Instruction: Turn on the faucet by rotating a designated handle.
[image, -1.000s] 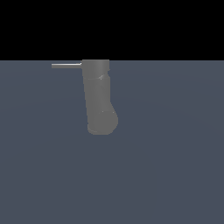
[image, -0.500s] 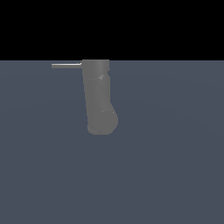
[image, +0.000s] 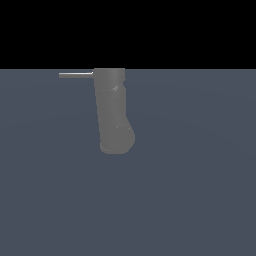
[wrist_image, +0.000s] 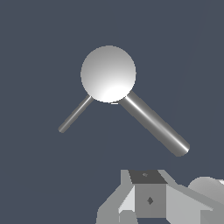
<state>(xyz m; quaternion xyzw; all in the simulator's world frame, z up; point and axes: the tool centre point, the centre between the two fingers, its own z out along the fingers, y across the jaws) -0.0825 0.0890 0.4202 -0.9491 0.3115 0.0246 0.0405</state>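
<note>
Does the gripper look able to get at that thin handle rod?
Probably yes. In the wrist view nothing lies between the gripper and the handle, which juts free from the faucet; the thicker rod points another way.

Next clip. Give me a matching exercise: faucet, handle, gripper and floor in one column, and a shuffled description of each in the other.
1. faucet
2. handle
3. gripper
4. floor

A. thin light-grey rod pointing to the exterior view's left
B. flat blue-grey surface
C. thick dark-grey upright cylinder
D. shows only in the wrist view, touching nothing

Pairs: 1-C, 2-A, 3-D, 4-B
</note>
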